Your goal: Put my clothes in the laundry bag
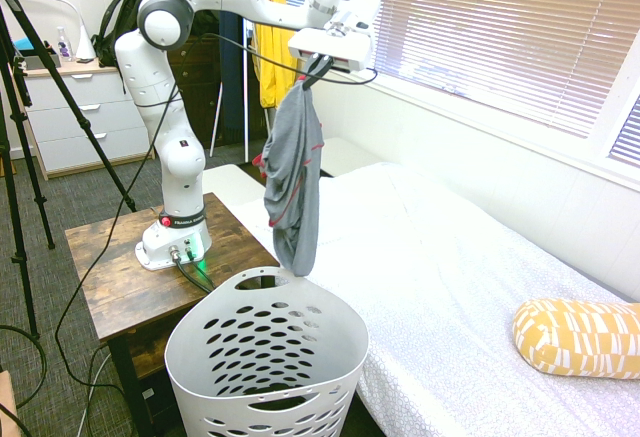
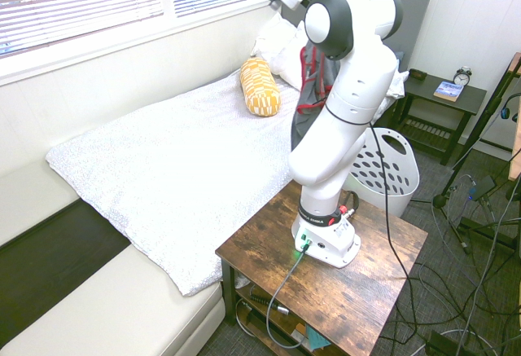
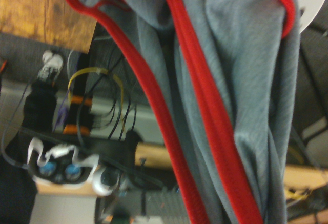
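Hanging from the gripper [image 1: 316, 70] in the first exterior view, the clothes [image 1: 292, 185] form one long vertical drape, grey with red seams. The fingers are clenched on the garment's top end. The laundry bag [image 1: 262, 357] stands on the floor directly below; the garment's lowest tip sits just above the bag's far rim, apparently not yet inside. Judgement: the coming move turns on this vertical line-up, with the long axis pointing straight down toward the bag's opening, perhaps slightly toward its far edge. The bag's base is cut off by the picture's lower edge.

Second exterior view: the arm's own body hides most of the clothes [image 2: 309, 87]; only a grey and red strip shows behind it, above the laundry bag [image 2: 396, 173]. The gripper itself cannot be made out here, and the garment's tip relative to the bag's rim is concealed.

Wrist view: the clothes [image 3: 230, 106] fill most of the picture, blurred, with red trim running lengthwise. The laundry bag shows at most as a white sliver at one edge; this cannot be confirmed.
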You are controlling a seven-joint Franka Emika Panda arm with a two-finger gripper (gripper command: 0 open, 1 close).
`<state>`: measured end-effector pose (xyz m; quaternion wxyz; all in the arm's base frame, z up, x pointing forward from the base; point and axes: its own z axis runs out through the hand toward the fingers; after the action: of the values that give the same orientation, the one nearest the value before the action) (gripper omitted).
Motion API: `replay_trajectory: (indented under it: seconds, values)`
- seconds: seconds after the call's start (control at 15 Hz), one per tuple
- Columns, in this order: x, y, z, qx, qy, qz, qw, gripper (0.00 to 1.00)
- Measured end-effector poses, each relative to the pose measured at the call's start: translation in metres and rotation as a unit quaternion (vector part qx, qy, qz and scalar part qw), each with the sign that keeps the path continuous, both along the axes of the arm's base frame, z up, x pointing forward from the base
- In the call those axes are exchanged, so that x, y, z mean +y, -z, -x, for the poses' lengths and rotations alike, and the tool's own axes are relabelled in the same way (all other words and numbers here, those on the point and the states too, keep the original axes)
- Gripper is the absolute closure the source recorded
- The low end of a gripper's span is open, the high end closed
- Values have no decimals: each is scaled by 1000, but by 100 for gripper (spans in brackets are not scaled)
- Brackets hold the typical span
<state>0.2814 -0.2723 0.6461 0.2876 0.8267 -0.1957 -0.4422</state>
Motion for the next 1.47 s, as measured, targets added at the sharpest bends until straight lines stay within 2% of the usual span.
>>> replay_trajectory:
  seconds: [0.2, 0.4, 0.6, 0.67, 1.0, 1.27, 1.47]
  values:
    - [-33, 38, 69, 51, 38, -7, 998, 100]
    - [-65, 132, 117, 40, 65, -4, 997, 100]
    - [-81, 234, 163, 3, 87, 2, 996, 100]
    - [-87, 252, 171, -13, 89, 9, 996, 0]
    - [-116, 337, 175, -75, 67, 64, 993, 0]
    - [-119, 388, 172, -81, 64, 63, 993, 0]
    - [-123, 399, 170, -90, 65, 61, 992, 0]
